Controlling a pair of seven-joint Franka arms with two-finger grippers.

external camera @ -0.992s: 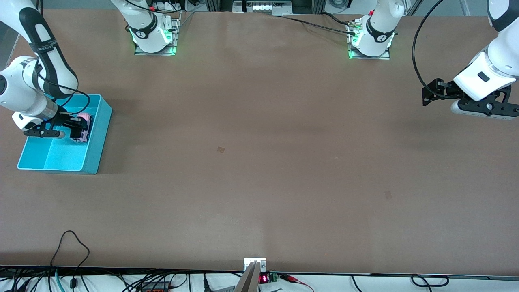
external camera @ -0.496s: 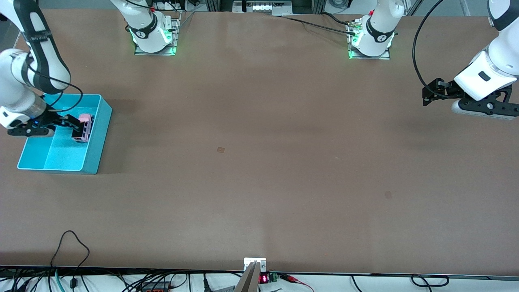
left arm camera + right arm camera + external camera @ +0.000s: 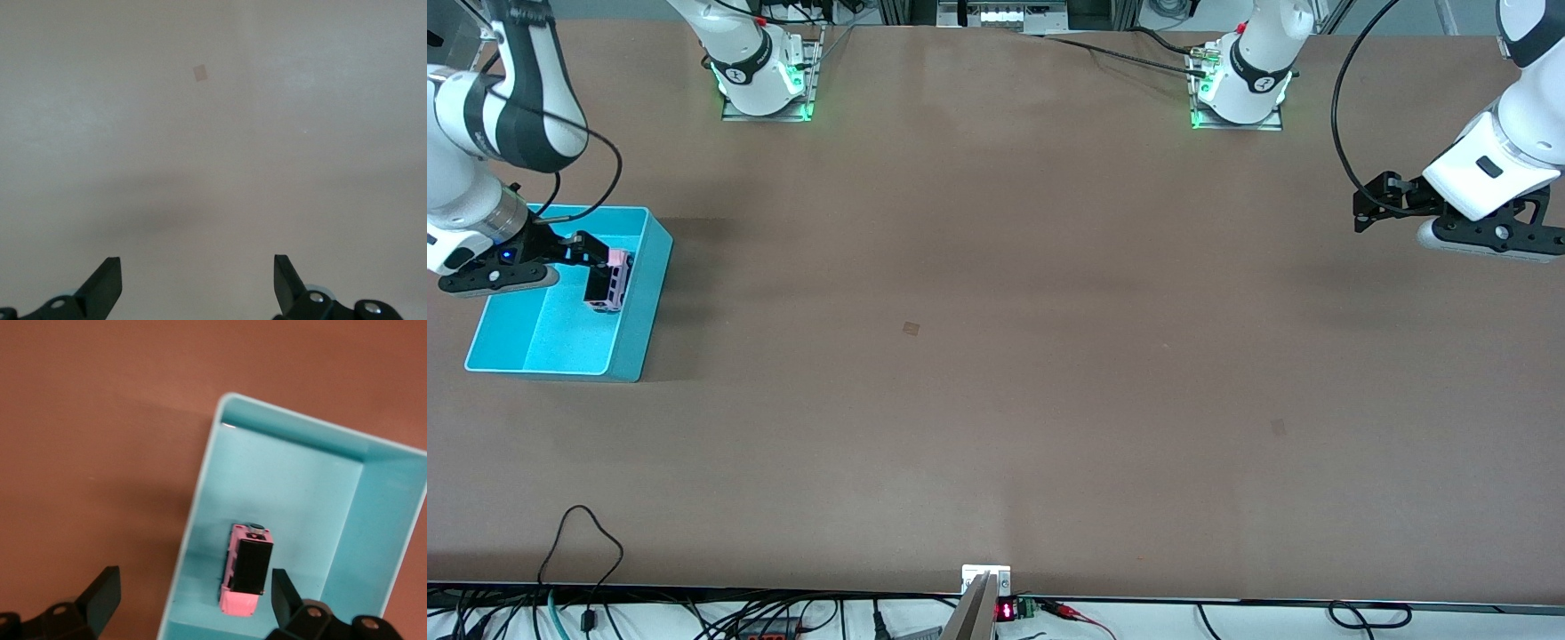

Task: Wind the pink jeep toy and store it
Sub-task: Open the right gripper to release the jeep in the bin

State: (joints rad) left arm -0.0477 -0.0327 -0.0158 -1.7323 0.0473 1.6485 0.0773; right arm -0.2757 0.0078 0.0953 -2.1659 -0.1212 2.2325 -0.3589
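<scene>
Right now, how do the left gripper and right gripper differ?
The right gripper is over the turquoise bin at the right arm's end of the table; the left gripper is over bare table at the left arm's end.
The right gripper has the pink jeep toy lying below it in the bin; the left gripper has nothing beneath it.
Both are open and hold nothing.

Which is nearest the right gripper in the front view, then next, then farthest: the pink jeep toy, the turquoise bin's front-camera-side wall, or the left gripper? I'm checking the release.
1. Pink jeep toy, in the turquoise bin, under the right gripper.
2. The bin's wall nearest the front camera.
3. Left gripper, over the left arm's end of the table.
</scene>
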